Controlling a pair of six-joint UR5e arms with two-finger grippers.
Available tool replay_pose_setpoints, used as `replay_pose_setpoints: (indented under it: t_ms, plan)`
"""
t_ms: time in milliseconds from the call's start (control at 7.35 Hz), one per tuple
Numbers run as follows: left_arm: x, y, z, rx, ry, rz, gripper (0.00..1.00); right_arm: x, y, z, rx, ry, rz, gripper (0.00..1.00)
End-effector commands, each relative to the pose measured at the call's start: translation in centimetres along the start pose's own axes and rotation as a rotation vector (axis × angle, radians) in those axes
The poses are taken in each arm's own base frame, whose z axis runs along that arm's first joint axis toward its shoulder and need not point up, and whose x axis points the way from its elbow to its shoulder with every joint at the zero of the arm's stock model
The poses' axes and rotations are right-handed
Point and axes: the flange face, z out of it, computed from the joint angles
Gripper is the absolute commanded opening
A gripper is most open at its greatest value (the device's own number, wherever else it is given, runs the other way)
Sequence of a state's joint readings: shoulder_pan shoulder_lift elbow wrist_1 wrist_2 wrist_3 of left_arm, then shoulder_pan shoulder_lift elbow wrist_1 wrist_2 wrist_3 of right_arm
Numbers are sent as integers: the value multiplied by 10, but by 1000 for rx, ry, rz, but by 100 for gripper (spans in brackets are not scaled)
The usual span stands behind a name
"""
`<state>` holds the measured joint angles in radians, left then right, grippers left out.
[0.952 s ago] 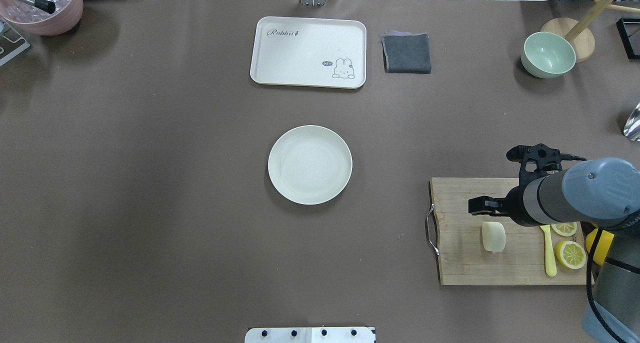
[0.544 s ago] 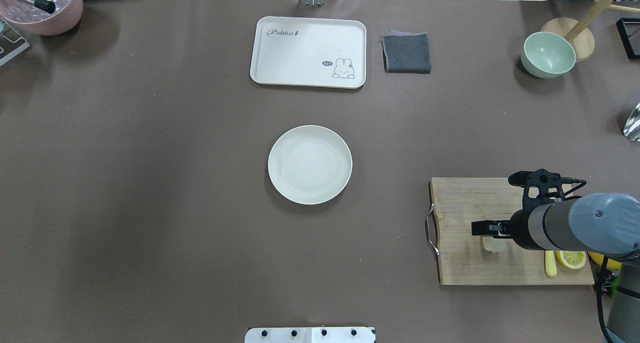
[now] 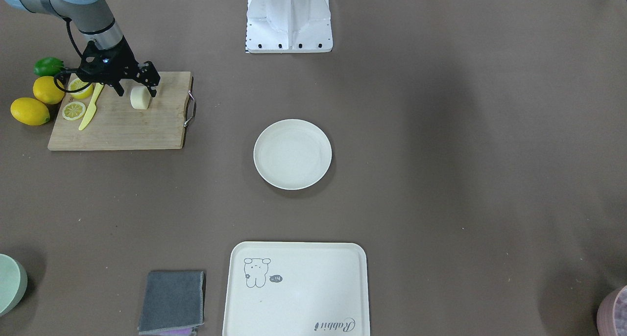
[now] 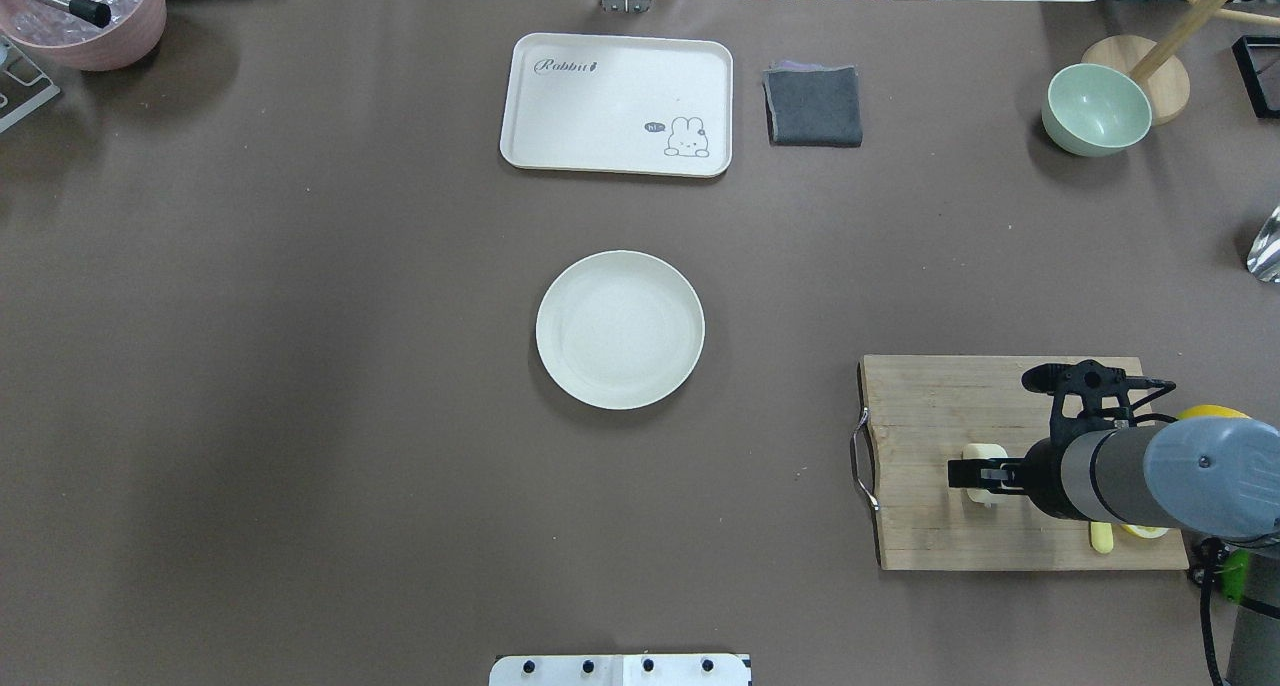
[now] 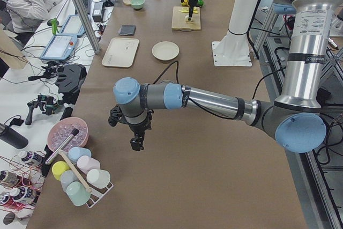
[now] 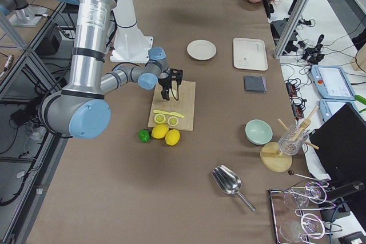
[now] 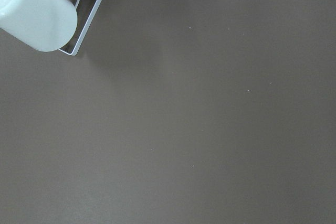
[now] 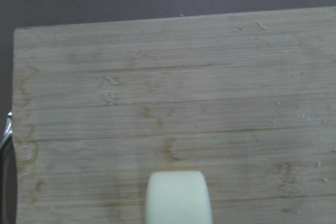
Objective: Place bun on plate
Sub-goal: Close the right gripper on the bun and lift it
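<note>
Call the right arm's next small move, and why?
Probably close the right tool on the bun: it looks open and straddles the bun, which sits on the cutting board, not yet on the plate.

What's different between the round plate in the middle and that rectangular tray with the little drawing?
The plate is round; the tray is rectangular. The plate is plain; the tray carries a rabbit drawing and lettering. The tray looks larger than the plate. Both are cream-white with raised rims.
</note>
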<state>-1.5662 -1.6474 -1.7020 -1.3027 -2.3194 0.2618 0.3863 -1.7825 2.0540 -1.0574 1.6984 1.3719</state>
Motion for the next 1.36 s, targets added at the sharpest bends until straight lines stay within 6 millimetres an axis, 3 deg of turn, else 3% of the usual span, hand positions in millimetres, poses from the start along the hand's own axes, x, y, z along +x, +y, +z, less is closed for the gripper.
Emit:
replay_pose_setpoints:
  t_ms: [0,272,544,816,952,1224]
  plan:
    - [-1,1,1,-1,0,0,98,-3,8,7,3,12,-17,72]
    - [-1,1,1,-1,0,0,98,-11,8,7,1,10,-20,19]
    - [-1,1,2,-2,0,-3,98,-56,-9,1,7,50,-2,16]
    - [-3,1,3,-5,1,-6,98,-67,-19,-21,21,12,11,14]
    - [-3,1,3,-5,1,-6,98,-81,-22,-32,25,-2,12,15]
    - [-3,1,3,-5,1,-7,98,-165,-37,-42,25,12,13,16]
